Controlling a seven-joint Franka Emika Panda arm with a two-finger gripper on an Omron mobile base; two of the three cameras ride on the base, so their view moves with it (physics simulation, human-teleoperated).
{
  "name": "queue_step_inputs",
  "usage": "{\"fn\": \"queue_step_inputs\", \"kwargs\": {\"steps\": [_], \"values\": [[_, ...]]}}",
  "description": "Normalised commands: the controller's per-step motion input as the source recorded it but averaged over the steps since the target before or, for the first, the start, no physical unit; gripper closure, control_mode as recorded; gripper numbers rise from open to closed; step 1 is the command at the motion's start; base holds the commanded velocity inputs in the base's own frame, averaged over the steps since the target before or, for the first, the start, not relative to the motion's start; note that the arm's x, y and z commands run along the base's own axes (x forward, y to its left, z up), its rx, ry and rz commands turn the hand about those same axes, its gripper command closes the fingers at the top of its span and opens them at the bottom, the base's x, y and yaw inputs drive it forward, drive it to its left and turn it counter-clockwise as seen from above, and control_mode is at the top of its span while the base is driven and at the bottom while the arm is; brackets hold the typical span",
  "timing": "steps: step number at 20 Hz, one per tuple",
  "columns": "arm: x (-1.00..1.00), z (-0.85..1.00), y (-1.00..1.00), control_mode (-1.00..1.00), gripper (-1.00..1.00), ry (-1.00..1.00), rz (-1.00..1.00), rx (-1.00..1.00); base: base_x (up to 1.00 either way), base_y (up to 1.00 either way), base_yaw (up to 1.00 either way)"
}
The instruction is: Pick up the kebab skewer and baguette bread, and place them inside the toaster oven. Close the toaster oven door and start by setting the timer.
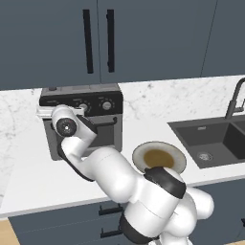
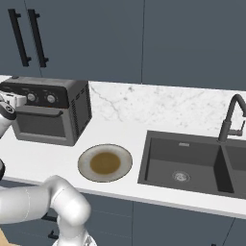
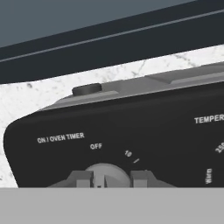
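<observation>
In hand view, gripper (image 3: 113, 178) clasping timer knob (image 3: 103, 171) under "OFF".

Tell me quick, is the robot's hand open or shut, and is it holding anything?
Gripper: jaws shut on the timer knob of the toaster oven.

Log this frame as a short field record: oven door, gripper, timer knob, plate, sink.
toaster oven door: shut, on the toaster oven
gripper: closed on the timer knob, one finger either side
timer knob: under the ON / OVEN TIMER label, near OFF
plate: on the counter between oven and sink, nothing on it
sink: right of plate, faucet behind it
</observation>
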Motion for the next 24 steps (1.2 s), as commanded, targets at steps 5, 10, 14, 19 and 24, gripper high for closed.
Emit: {"fn": "queue_step_inputs", "kwargs": {"steps": [5,10,14,19,24], "values": [[-0.01,-0.02,0.0,-1.0,1.0,-0.02,-0.01,0.02,0.0,0.0,0.0],[0.0,-0.05,0.0,-1.0,1.0,-0.01,-0.04,0.08,0.0,0.0,0.0],[0.0,-0.05,0.0,-1.0,1.0,-0.01,-0.05,0.11,0.0,0.0,0.0],[0.0,-0.02,0.0,-1.0,1.0,0.0,-0.05,0.13,0.0,0.0,0.0],[0.0,0.0,0.0,-1.0,1.0,0.0,-0.03,0.14,0.0,0.0,0.0]]}}
